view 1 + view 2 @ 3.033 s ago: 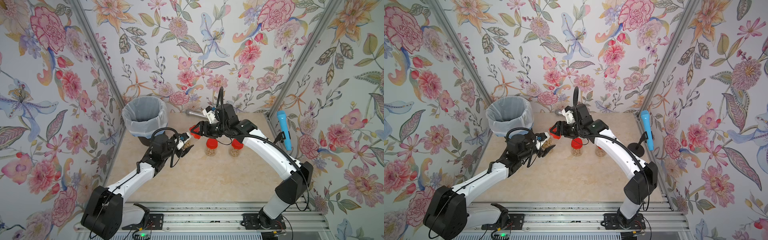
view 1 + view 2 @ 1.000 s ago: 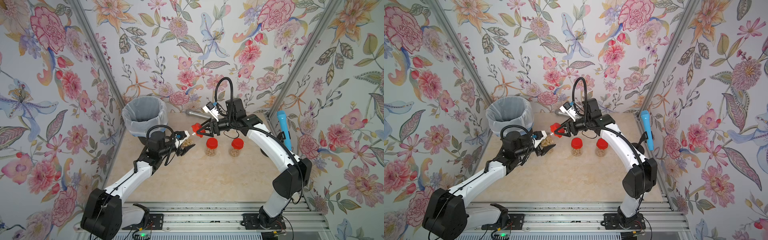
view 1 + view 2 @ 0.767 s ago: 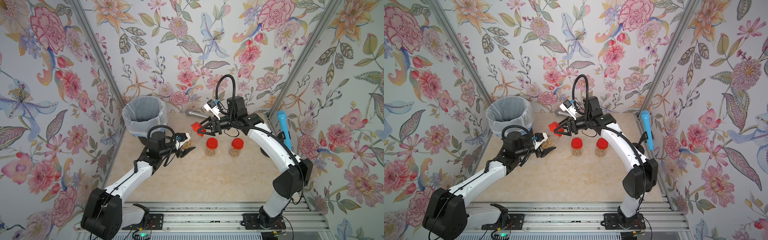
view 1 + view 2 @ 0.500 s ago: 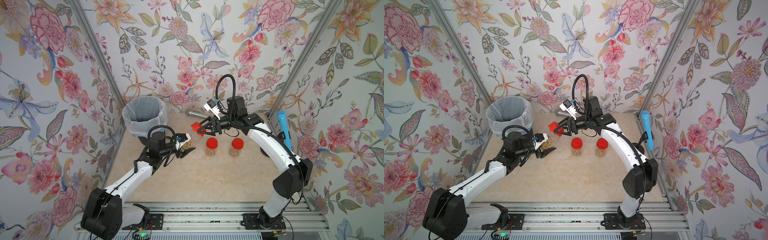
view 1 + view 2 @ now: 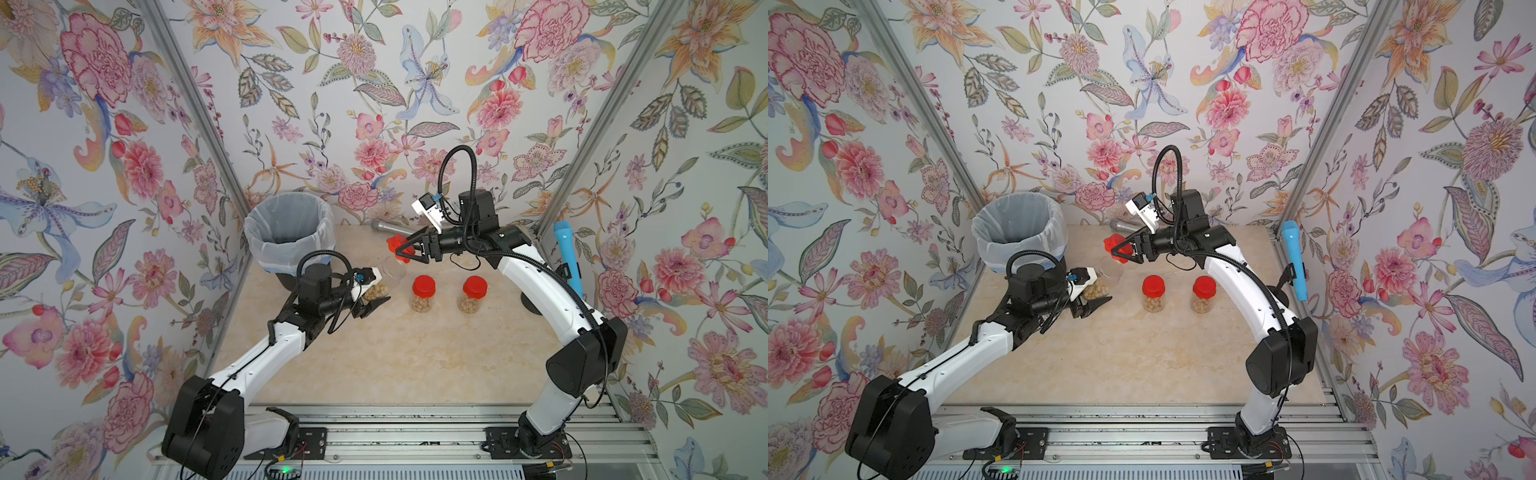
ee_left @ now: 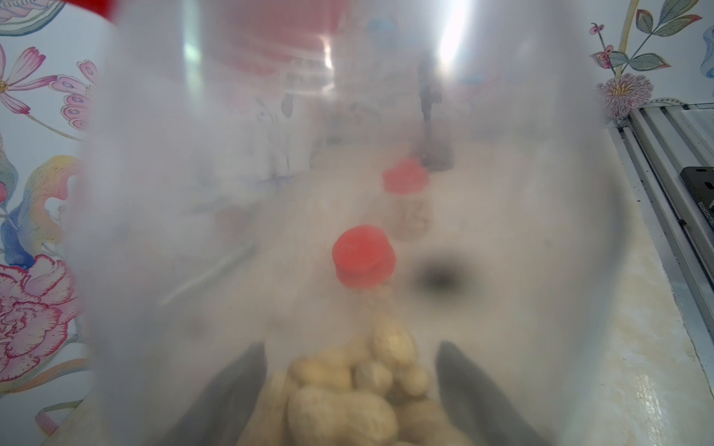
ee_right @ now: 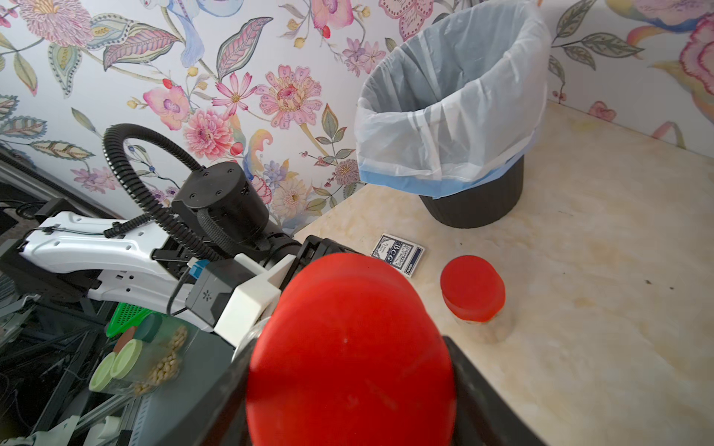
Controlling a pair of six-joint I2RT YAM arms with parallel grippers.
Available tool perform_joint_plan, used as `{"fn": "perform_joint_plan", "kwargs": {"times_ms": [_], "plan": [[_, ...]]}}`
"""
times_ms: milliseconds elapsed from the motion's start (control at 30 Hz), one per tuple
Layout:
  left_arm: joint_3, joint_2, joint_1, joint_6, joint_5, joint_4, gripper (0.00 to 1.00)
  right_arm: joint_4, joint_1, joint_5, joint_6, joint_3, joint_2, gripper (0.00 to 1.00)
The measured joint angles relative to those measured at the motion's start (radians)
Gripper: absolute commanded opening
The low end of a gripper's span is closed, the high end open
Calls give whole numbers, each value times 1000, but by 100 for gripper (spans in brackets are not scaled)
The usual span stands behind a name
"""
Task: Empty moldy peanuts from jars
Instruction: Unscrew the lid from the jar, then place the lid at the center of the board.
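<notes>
We find the left pincer (image 5: 380, 292) closed on the base of an open jar (image 5: 390, 272), which it holds tilted above the table (image 5: 415, 353), just beside the bag-lined bin (image 5: 286, 249). The peanuts (image 5: 375, 291) lie heaped in the jar's lower end, between the fingers, as the left wrist view confirms (image 6: 347, 394). The right pincer (image 5: 402, 251) grips a red lid (image 5: 394, 242), held clear of the jar's mouth and just above it. Two closed jars (image 5: 423, 293) (image 5: 474, 293), both holding peanuts, stand upright side by side on the table. In the right wrist view we note a lidded jar (image 7: 472, 287) standing near a card box (image 7: 398, 255).
</notes>
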Motion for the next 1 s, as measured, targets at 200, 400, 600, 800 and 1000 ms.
{"fn": "perform_joint_plan", "kwargs": {"times_ms": [200, 400, 600, 800, 1000], "plan": [[0, 0, 0, 0, -23, -4, 24, 30, -45, 111, 60, -108, -79, 65], [2, 0, 5, 3, -36, -36, 25, 43, -108, 298, 156, -415, -351, 65], [41, 8, 8, 8, -63, -71, 26, 40, -210, 442, 290, -702, -649, 64], [72, 10, 11, 9, -90, -93, 26, 15, -387, 511, 420, -954, -813, 64], [91, 9, 11, 5, -110, -96, 26, -48, -510, 534, 473, -1099, -824, 65]]}}
